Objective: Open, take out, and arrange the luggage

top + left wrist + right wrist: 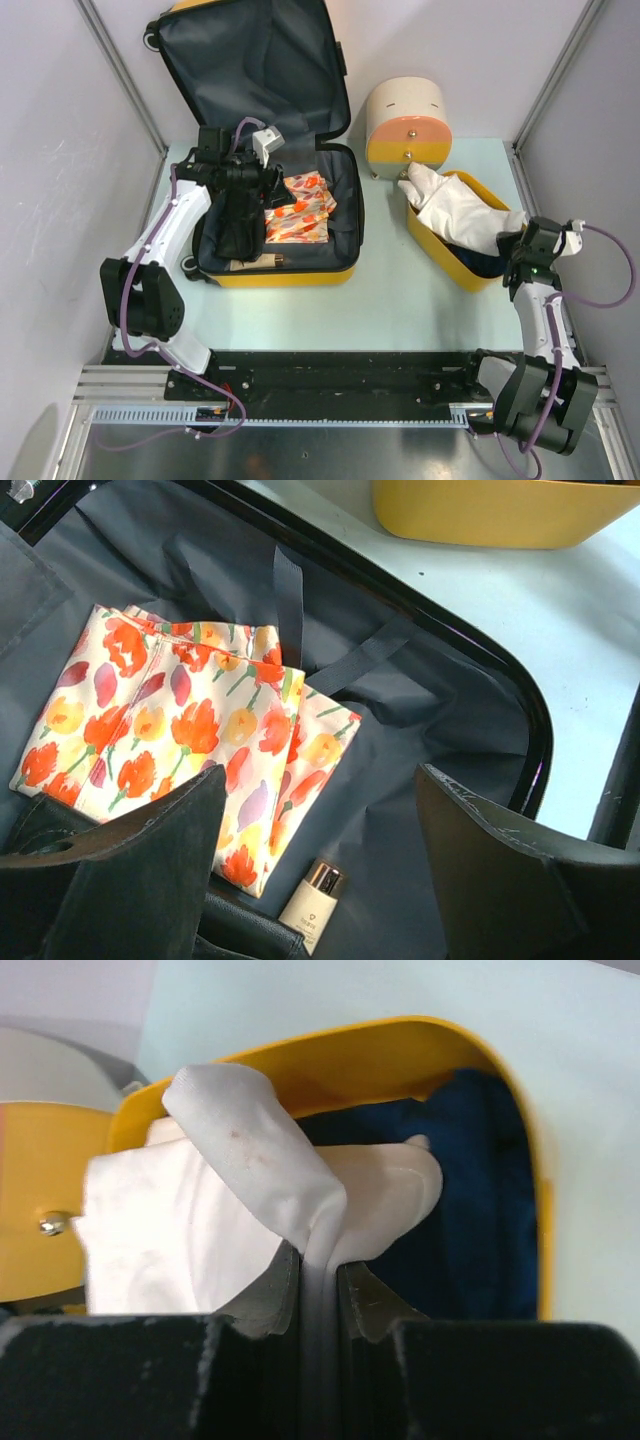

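The yellow luggage (285, 277) lies open at the back left, its lid (250, 60) raised and its dark grey lining (430, 710) showing. Inside lie a folded floral cloth (298, 212), also in the left wrist view (185, 730), a small cream bottle (313, 905) and a black item (240, 935). My left gripper (320, 870) is open above the luggage's inside, over the bottle, touching nothing. My right gripper (320, 1290) is shut on a white cloth (230, 1210) that drapes over the yellow basket (440, 250). A dark blue garment (480, 1200) lies in the basket under it.
A cream-and-pink round drum-shaped box (407, 125) stands behind the basket at the back right. Grey walls and metal posts close in both sides. A black rail runs along the near edge.
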Controlling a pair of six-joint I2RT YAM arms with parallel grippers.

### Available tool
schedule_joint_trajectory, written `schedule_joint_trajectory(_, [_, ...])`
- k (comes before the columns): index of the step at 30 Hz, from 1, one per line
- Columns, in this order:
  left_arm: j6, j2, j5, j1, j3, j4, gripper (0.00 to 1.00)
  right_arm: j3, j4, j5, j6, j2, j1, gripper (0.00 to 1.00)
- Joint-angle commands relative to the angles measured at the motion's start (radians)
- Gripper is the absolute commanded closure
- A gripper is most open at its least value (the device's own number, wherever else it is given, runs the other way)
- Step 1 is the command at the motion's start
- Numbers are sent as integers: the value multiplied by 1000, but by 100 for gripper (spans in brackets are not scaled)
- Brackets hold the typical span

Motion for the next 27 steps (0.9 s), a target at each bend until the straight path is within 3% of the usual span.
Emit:
schedule_joint_trajectory(1, [19,-25,9,-8,33,-5,20,-34,86,-64,-92,-51,-62,100])
schedule_joint_trajectory(5, [20,-23,-2,-10,20,-9,19,-78,98,-86,-156,-71,-61,96])
schedule_joint_trajectory(6, [20,-20,-6,-10,20,-8,19,-87,104,-97,-187,-73,-59,86])
schedule_joint_trajectory(7, [19,-17,-24,-11,19,-9,18,-88,105,-98,-196,-75,-61,62])
schedule_joint_trajectory(9, [20,-13,-55,-11,16,-11,18,-69,101,-132,-243,-82,-58,48])
schedule_joint_trajectory(11, [20,3,-130,-11,5,-12,18,-26,92,-126,-291,-93,-53,24])
schedule_joint_trajectory(12, [26,6,-159,-11,-1,-11,18,-10,73,-120,-317,-94,-47,18])
schedule_joint_trajectory(13, [31,19,-219,-13,-15,-12,18,42,63,-130,-389,-96,-44,1])
schedule_joint_trajectory(16, [81,42,-275,-19,-41,-18,19,128,-18,-155,-524,-98,-21,0])
schedule_joint_trajectory(23, [444,101,-338,-111,-164,-20,18,447,-412,-136,-832,80,62,0])
schedule_joint_trajectory(27, [529,180,-351,-140,-135,-14,7,570,-486,-188,-851,165,109,0])
